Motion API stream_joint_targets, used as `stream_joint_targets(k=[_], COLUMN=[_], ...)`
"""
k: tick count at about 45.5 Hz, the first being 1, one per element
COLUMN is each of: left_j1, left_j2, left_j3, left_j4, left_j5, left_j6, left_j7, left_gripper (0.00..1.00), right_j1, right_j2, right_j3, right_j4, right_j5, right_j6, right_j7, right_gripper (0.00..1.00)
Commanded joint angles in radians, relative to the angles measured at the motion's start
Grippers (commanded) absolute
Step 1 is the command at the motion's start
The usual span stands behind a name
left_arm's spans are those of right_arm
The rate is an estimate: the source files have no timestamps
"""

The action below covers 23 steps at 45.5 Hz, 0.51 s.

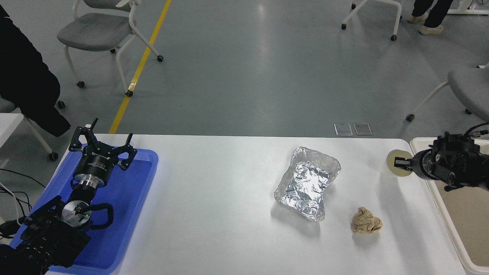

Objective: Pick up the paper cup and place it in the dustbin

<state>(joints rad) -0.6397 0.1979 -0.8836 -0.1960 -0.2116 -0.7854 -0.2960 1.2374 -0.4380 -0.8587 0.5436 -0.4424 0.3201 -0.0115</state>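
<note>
The white paper cup [395, 164] is held at the table's far right, tipped so its cream inside and round rim face the camera. My right gripper [402, 163] is shut on the cup's rim, coming in from the right edge. The cup hangs above the table just left of the dustbin [443, 202], whose cream rim and beige inside show at the right edge. My left gripper [102, 147] is open and parked over the blue tray at the lower left.
A crinkled silver foil tray [307, 183] lies right of centre. A crumpled tan paper ball [366, 221] lies in front of it. A blue tray [126, 198] sits at the left. Chairs and a person's legs are beyond the table.
</note>
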Motion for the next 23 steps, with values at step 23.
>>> stream_joint_targets(k=[23], left_j1=[0.000], left_j2=[0.002], left_j3=[0.000], left_j4=[0.001], left_j5=[0.000], left_j6=[0.000], left_j7=[0.000], left_gripper=[1.00], right_j1=[0.901], right_j2=[-0.238], right_j3=[-0.184], right_j4=[0.595], right_j5=[-0.185], right_j6=[0.465], right_j7=[-0.059], right_gripper=[0.00])
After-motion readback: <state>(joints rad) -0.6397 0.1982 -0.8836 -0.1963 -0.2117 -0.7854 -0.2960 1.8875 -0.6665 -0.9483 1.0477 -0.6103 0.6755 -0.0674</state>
